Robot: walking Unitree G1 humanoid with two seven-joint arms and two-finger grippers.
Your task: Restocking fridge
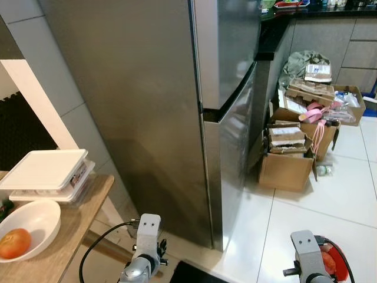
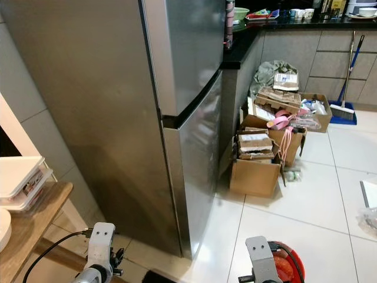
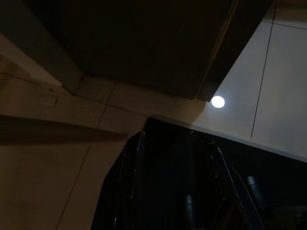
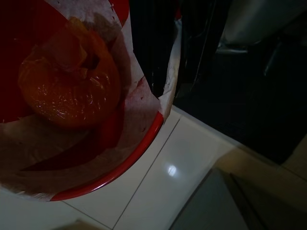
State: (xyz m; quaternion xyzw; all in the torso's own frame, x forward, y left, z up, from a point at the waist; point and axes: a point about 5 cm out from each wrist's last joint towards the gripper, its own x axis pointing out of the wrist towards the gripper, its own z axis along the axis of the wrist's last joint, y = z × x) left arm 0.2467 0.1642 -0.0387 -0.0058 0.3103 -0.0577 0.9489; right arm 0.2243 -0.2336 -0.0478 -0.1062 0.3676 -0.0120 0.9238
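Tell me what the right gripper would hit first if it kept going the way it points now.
Judging by the right wrist view, the right gripper holds the red bowl with the wrapped orange fruit by its rim and points down past it; gripper and bowl would likely meet the floor first. Depth is unclear.

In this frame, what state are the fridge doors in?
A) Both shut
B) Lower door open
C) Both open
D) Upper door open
A: the steel fridge shows its upper and lower door fronts flush with the body, only a dark seam between them, and no interior visible.
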